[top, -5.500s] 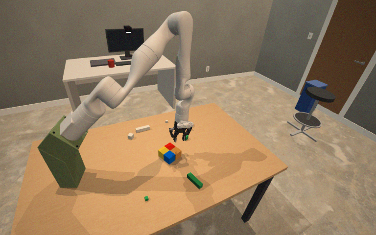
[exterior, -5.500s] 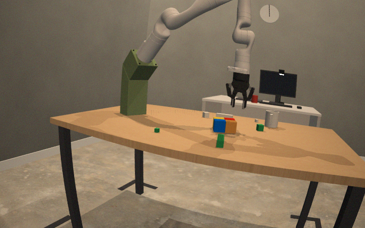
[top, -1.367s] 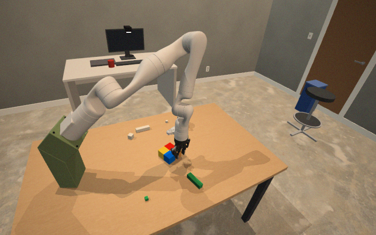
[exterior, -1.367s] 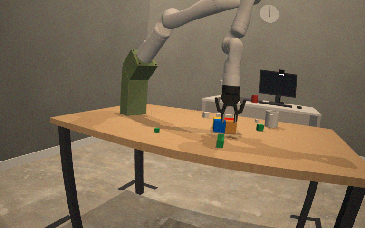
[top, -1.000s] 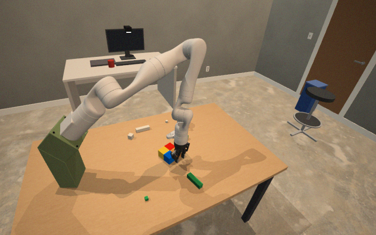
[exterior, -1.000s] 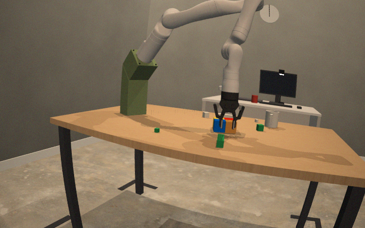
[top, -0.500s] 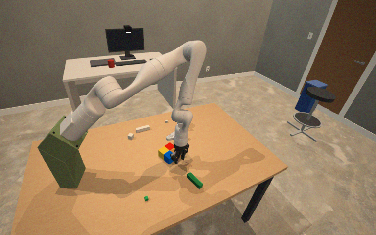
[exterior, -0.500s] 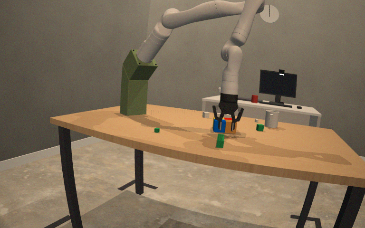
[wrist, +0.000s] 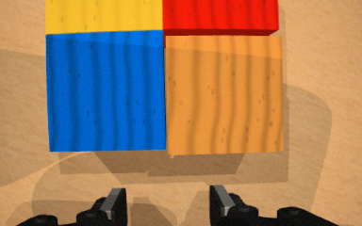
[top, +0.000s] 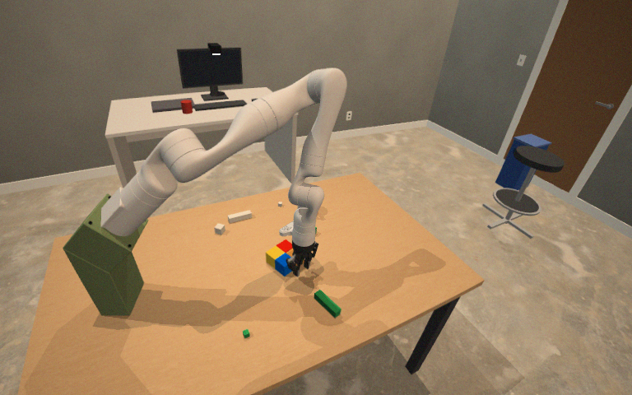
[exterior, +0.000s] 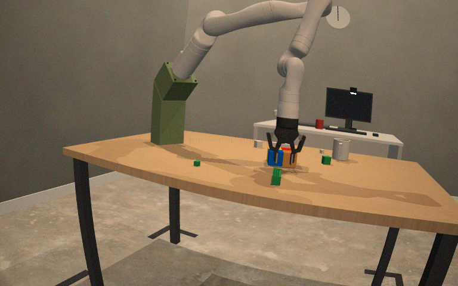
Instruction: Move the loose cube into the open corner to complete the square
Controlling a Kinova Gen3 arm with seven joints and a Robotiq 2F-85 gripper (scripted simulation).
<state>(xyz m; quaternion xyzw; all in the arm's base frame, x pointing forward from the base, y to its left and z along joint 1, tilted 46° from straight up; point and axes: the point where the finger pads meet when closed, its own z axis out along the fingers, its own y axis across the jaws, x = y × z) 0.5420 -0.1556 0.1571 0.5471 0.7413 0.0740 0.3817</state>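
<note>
Green cube, small [top: 246, 333] [exterior: 197, 163], sat at the L end of the lot on the desk [top: 396, 219] [exterior: 371, 179] [wrist: 330, 56], well apart from the square & prob. not part of the job. Next, going R: yellow cube [top: 276, 253] [exterior: 269, 148] [wrist: 104, 16], back L in wrist view, w/ blue cube [top: 283, 263] [exterior: 272, 157] [wrist: 107, 94] in front of it, the two looking flush. Red cube [top: 285, 245] [exterior: 286, 148] [wrist: 222, 14] stood back R, beside yellow.

Fingers [top: 302, 271] [exterior: 284, 163] were spread approx. halfway, nothing btwn them, held just in front of the blue/orange pair. Orange cube [exterior: 286, 161] [wrist: 225, 94], the loose one, was in the front R corner, next to blue & in front of red; top view had it hidden behind the fingers. Wrist view showed a strip of red's side face behind it, plus its near edge a touch proud of blue's, so prob. a small gap to red. Blue side: v. thin dark seam, contact n/a from here.

Farther R, green bar [top: 327, 304] [exterior: 276, 177] lay nearer the desk's front edge, apart from the cubes.

Step in hand, est.: final squaring-up, corner nearly filled. Next move likely called for shutting the fingers & nudging orange back vs. red, w/ light side pressure vs. blue. Risk: off-centre push could've twisted orange or shoved red out of line.
</note>
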